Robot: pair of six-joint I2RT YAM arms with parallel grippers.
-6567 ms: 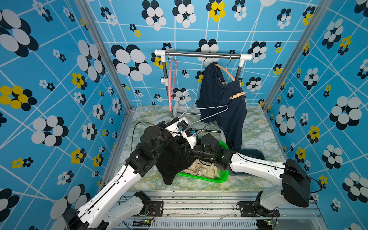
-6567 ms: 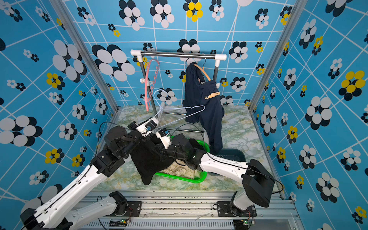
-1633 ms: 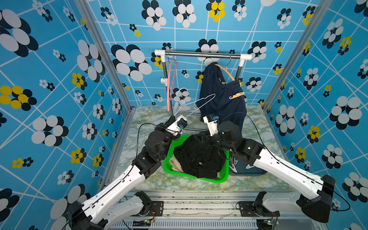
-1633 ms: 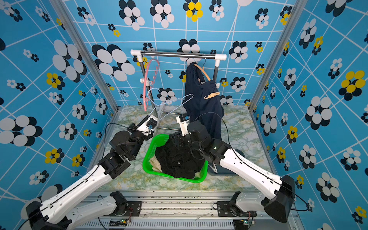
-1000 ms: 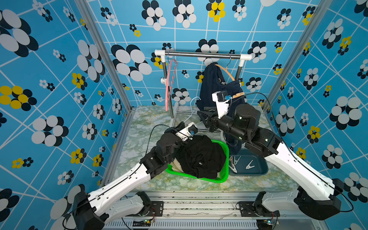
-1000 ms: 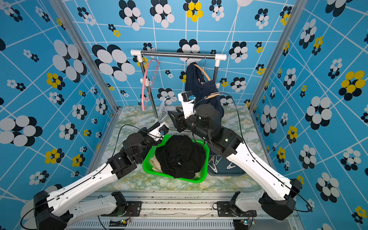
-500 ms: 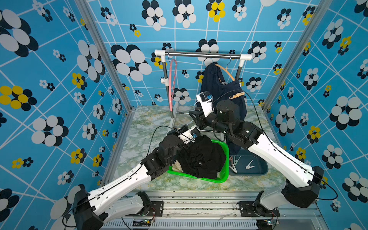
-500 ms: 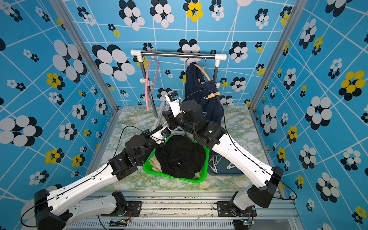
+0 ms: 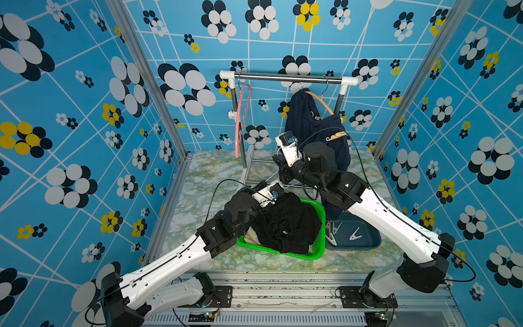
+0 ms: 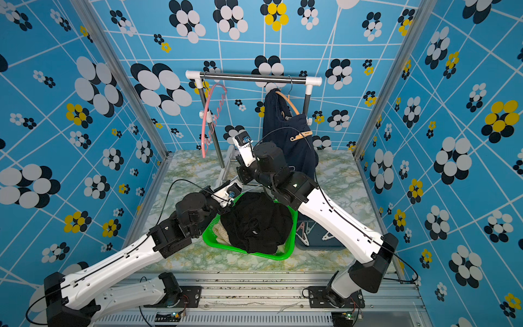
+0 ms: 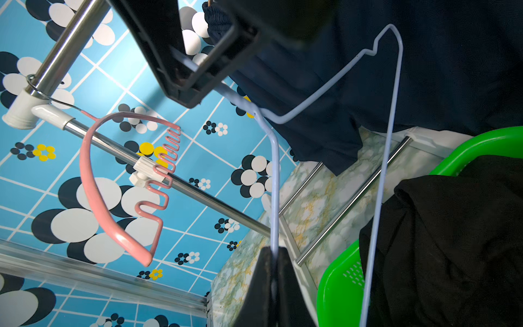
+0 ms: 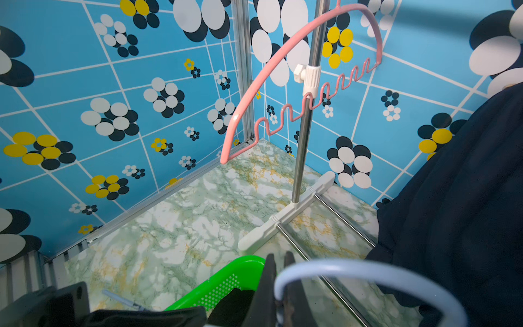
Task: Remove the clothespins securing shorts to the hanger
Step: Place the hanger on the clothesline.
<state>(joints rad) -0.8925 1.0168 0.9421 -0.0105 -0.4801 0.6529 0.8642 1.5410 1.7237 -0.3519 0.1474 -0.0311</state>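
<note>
Bearings were read in the top views from the basket [image 9: 321,226], with twelve at the far wall.

**Holds.** The left jaws were fully closed on one wire run of the blue hanger [image 11: 274,198]. The right jaws were fully closed on the same hanger at its hook end [image 12: 353,266]. It was held clear of the table [image 9: 203,198] at twelve, just past the basket's far rim, and carried no cloth. With both arms gripping one bare hanger, this looked like a handover, probably so the right arm could return it to the rack [image 9: 283,77].

**Task items.** The navy shorts [image 9: 305,124] hung at one o'clock on the orange hanger [image 9: 322,101]. A tan clothespin [image 9: 335,138] was clamped at their right edge. No second pin on them could be made out. That pair appeared to be the work outstanding.

**Placement.** The black shorts [image 9: 285,223] lay heaped in the basket over the beige shorts [image 10: 219,230], evidently sorted as released. Loose pins [image 9: 355,233] lay in the tray [image 9: 370,239], which touched the basket at three o'clock and kept pins apart from cloth.

**Counts.**
- Hangers: three. The pink hanger [image 11: 83,175] hung bare on the rack at eleven, the orange was loaded and the blue was in the jaws.
- Shorts: three pairs.
- Clothespins: one on the navy pair, and at least three in the tray, which the right arm partly hid.
- One each of rack, basket and tray.
</note>
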